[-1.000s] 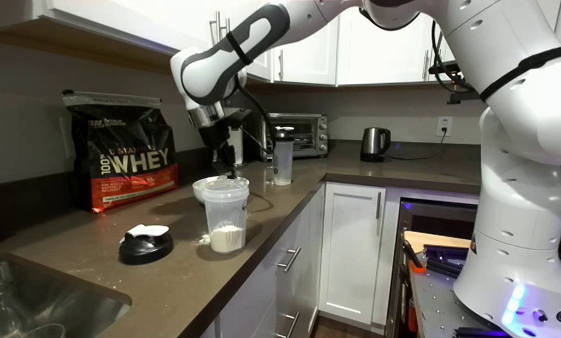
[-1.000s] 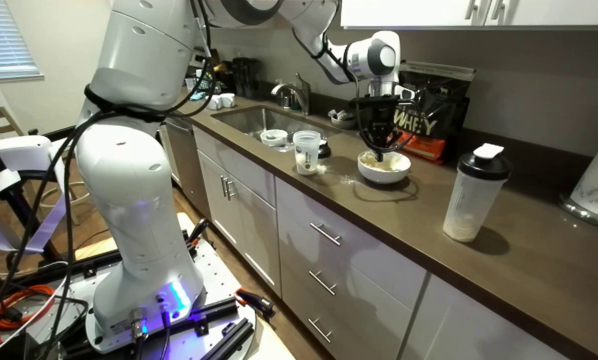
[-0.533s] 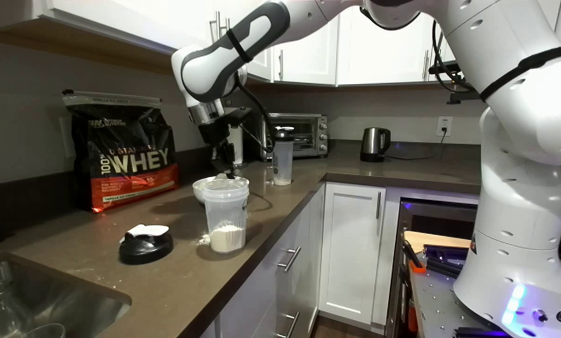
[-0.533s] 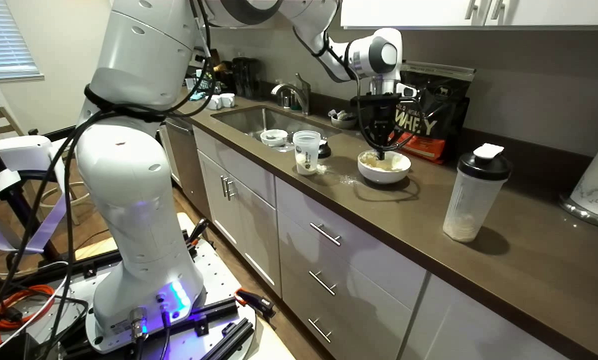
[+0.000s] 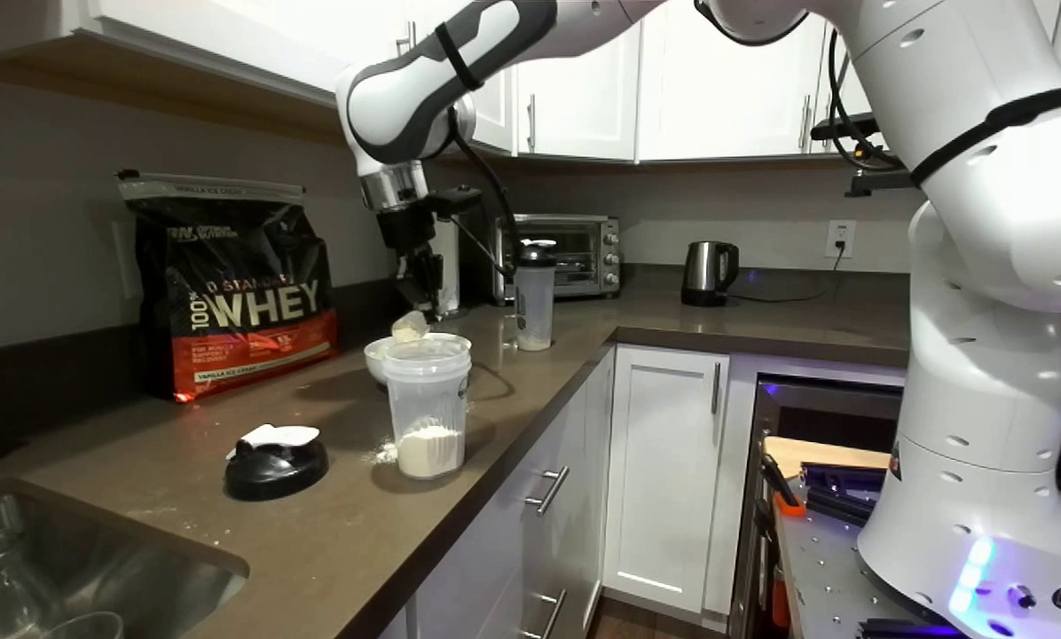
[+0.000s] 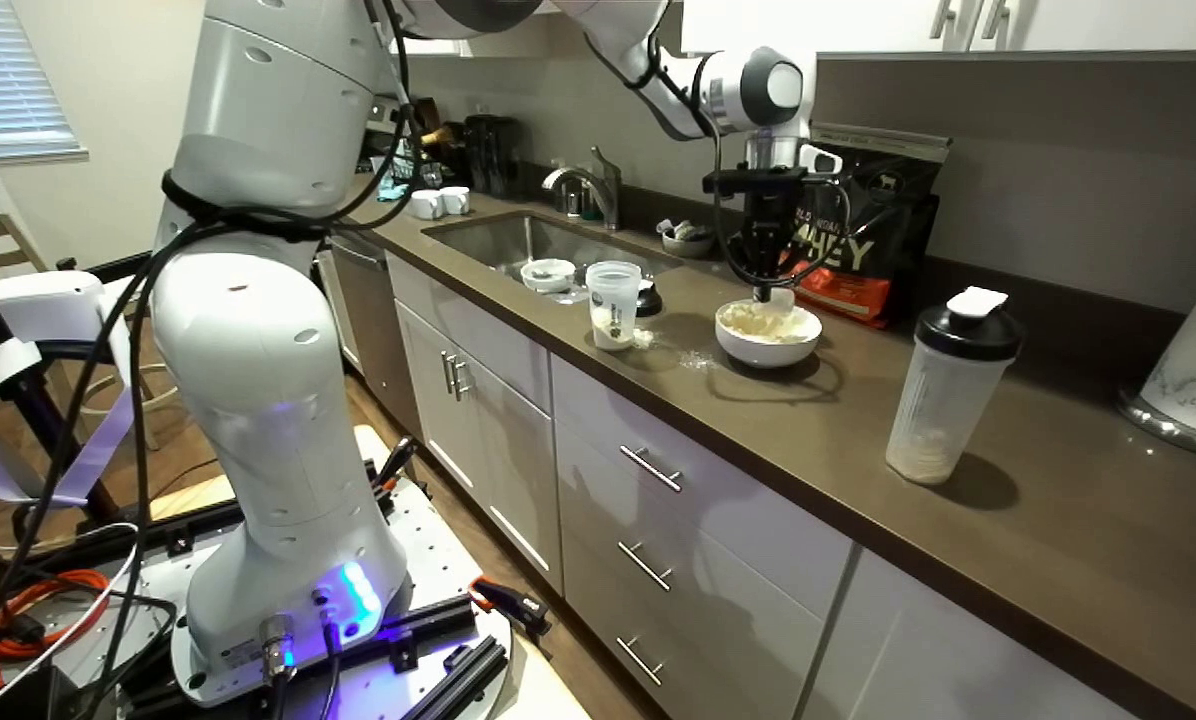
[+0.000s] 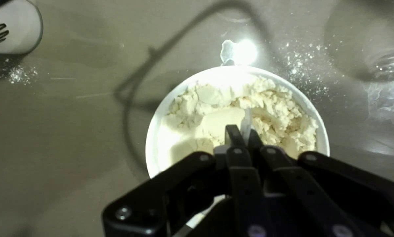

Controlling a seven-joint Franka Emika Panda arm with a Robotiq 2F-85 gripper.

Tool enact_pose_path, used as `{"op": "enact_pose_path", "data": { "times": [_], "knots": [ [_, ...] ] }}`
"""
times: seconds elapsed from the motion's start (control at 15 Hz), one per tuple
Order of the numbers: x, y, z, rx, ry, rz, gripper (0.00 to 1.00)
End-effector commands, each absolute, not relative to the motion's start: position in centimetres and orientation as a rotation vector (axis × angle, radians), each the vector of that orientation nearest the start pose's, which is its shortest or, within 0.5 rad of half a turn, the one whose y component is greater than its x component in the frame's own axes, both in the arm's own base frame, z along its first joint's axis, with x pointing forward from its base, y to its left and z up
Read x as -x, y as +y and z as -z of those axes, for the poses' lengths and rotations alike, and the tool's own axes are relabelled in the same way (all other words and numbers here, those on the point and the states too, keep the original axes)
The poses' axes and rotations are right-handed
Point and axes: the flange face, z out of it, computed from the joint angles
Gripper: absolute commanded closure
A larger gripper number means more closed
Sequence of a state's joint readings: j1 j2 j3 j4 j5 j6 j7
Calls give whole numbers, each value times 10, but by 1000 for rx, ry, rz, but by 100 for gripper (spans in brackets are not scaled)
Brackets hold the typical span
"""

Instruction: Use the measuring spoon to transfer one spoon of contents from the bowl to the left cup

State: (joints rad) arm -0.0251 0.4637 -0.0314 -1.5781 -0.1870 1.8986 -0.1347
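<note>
The black gripper (image 7: 245,134) is pinching the small, whitish measuring spoon (image 6: 781,299) by its handle (image 7: 246,124), and the spoon, piled with pale powder (image 5: 408,325), is held over the white bowl (image 6: 766,353). The bowl has a lot of powder in it and sits on the brown counter (image 6: 808,440), between an open cup (image 6: 614,300) with some powder at the bottom and a black-topped cup (image 6: 943,405) with some too.

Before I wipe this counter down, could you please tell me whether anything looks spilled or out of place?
Yes, pale powder is scattered on the counter between the bowl and the open cup, with another patch beside that cup's base. It looks spilled because it lies loose outside both containers, which hold similar powder.
</note>
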Motion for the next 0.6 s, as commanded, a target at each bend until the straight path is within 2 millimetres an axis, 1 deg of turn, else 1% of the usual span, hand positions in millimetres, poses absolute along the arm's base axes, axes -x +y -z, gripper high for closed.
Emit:
{"op": "enact_pose_path", "data": {
  "times": [0.0,0.53],
  "knots": [
    [-653,-52,-375,3251,-265,-231,99],
    [-633,-52,-387,3216,-274,-220,99]
  ]
}}
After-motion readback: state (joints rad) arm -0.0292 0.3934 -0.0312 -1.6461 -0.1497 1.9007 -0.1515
